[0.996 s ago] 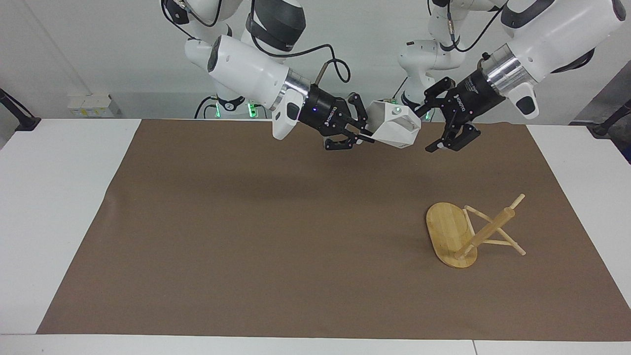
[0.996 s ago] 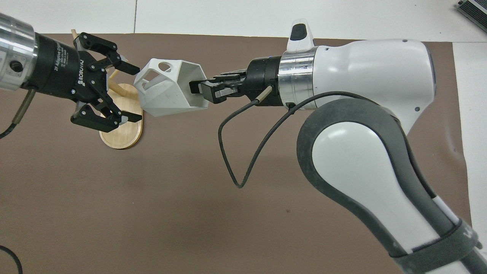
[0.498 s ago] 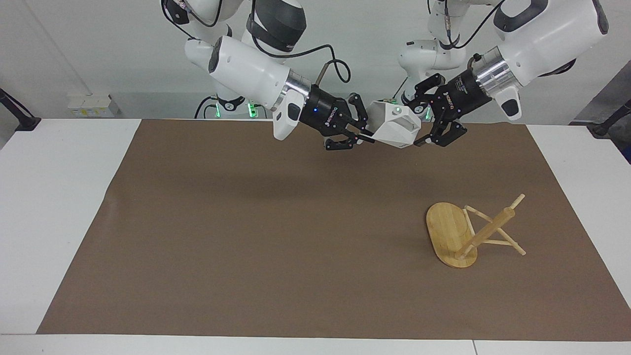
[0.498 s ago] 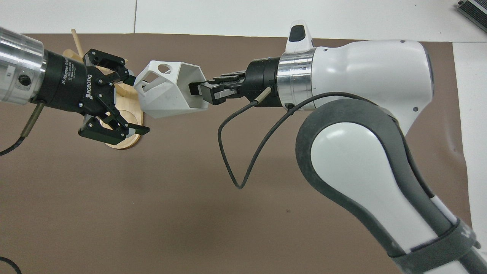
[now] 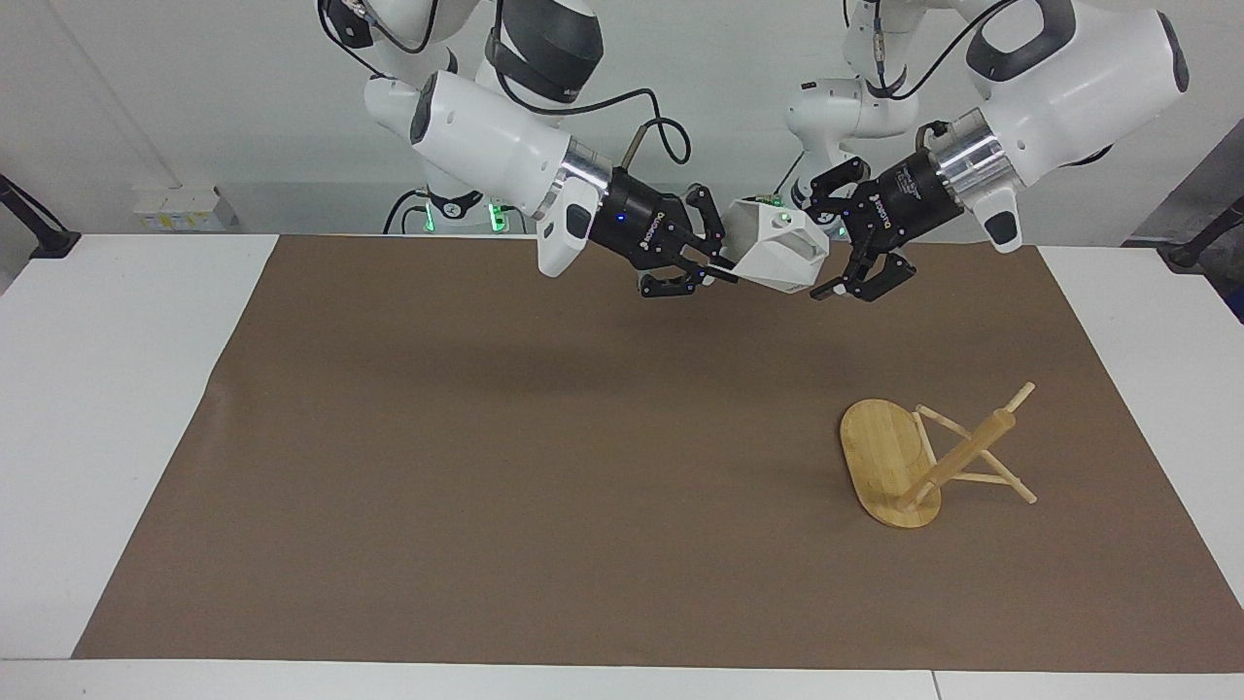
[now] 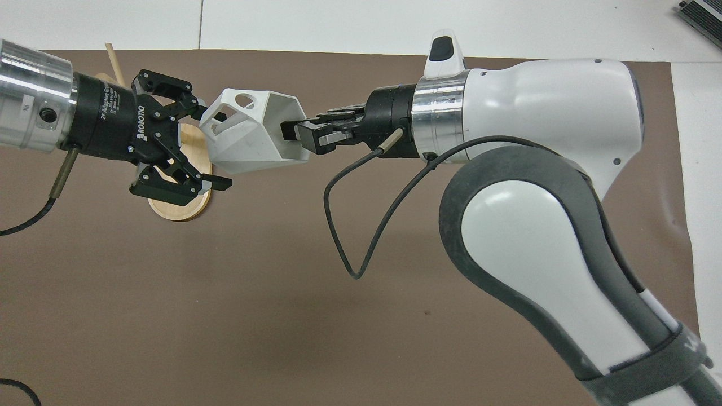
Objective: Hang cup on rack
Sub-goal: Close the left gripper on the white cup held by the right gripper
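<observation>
- Above the brown mat (image 5: 486,467), the right gripper (image 5: 724,273) pinched the rim of the cup (image 5: 777,258), held airborne.
- At the cup's three o'clock in the facing view, the left gripper (image 5: 824,245) stood spread about its base end.
- The rack (image 5: 918,465) stood upright on the mat, at the cup's five o'clock in that view.

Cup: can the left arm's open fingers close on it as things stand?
Probably yes. The left gripper is open around the base end of the cup, nothing between them; the right gripper, shut on the cup's rim, holds the other end.
</observation>
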